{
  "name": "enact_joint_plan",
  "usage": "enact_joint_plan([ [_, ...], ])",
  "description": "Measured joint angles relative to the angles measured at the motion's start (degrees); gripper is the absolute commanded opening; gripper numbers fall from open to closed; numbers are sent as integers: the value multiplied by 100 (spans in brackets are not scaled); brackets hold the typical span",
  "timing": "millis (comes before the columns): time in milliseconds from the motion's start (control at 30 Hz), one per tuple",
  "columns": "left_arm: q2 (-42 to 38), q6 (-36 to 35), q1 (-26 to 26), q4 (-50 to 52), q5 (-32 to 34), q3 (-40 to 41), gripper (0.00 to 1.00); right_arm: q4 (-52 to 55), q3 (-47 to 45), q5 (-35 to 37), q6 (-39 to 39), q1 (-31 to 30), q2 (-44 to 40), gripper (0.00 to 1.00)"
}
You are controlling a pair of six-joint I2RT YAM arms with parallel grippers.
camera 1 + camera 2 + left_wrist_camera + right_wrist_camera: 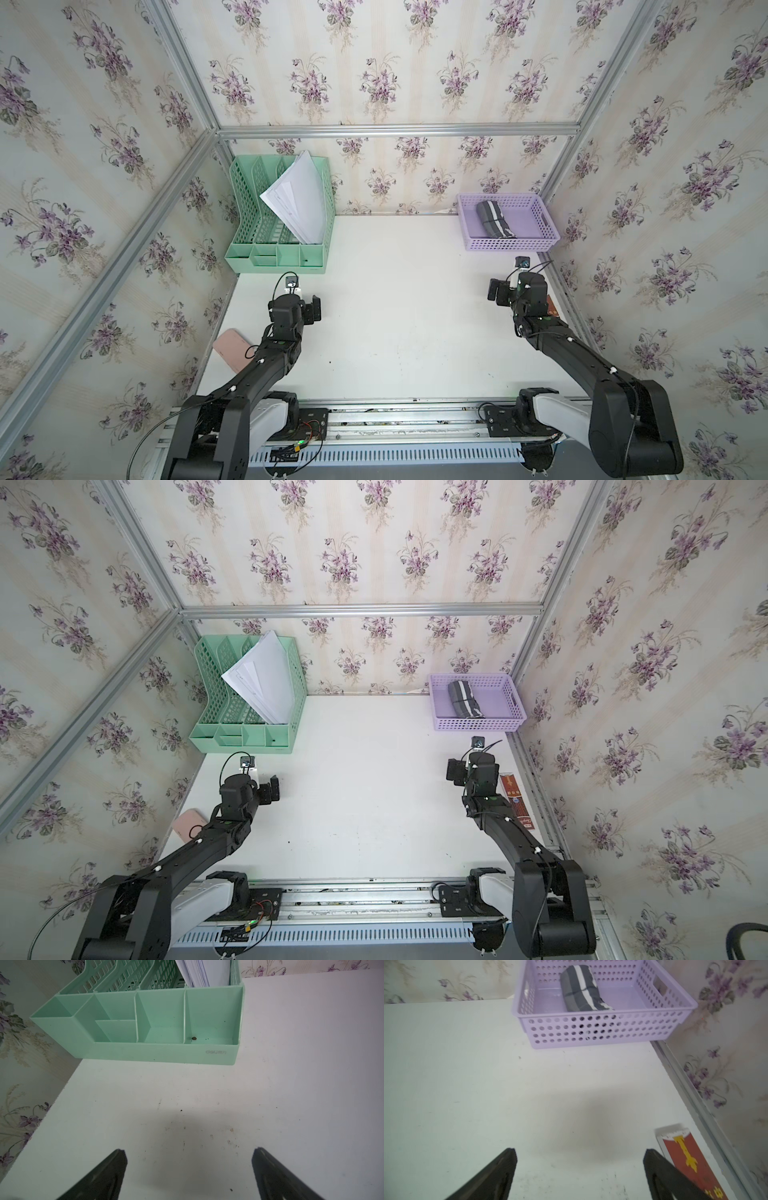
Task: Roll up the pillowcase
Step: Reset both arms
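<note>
- In the purple basket (510, 245) at the table's (399, 324) far right corner, the pillowcase (494, 219) lies rolled into a tight bundle, grey with dark and white stripes. Both top views show it in the left half of the basket (465, 699).
- In the right wrist view the pillowcase (581, 989) rests on the basket floor, one end near the perforated front wall of the purple basket (602, 1028).
- The right gripper (579, 1155) hovers above the tabletop in front of the basket and apart from it, with its jaws spread wide and gripping no object.
- A red box (691, 1163) with yellow markings lies flat just beside that gripper, along the table's right edge.
- The left gripper (189, 1155) hangs over the left side of the table, jaws likewise wide apart.
- Ahead of it stands a green file organiser (162, 1051), with white papers (297, 199) leaning in its right slot.
- A pink object (230, 349) sits at the table's left edge, partly hidden by the left arm.
</note>
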State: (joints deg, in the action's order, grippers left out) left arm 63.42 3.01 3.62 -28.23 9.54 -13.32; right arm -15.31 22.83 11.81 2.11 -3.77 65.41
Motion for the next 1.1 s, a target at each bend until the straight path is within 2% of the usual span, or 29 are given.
enact_joint_plan([
  [67, 173, -59, -17, -422, -70, 107, 99, -758, -619, 13, 131, -2, 96, 100],
  [133, 308, -114, -20, -695, -96, -4, 99, -1128, -890, -33, 151, -11, 203, 100],
  [300, 507, -299, -20, -1228, -251, -105, 99, -3193, -1438, -195, -4, -28, 461, 100],
  [467, 629, -422, -28, -1495, -365, -105, 99, -5259, -1644, -632, -229, 20, 1585, 100],
  [533, 962, -461, -44, -1880, -374, -50, 99, -5827, -1628, -850, -317, 31, 2096, 100],
  [633, 1576, -542, -68, -1893, -442, -271, 99, -5967, -1447, -944, -358, 22, 2199, 100],
  [767, 2203, -553, -94, -1639, -382, -999, 99, -5928, -1058, -721, -256, 37, 2240, 100],
  [1100, 2238, -431, -149, -1346, -216, -1134, 99, -5661, -977, -758, -229, 85, 2284, 100],
])
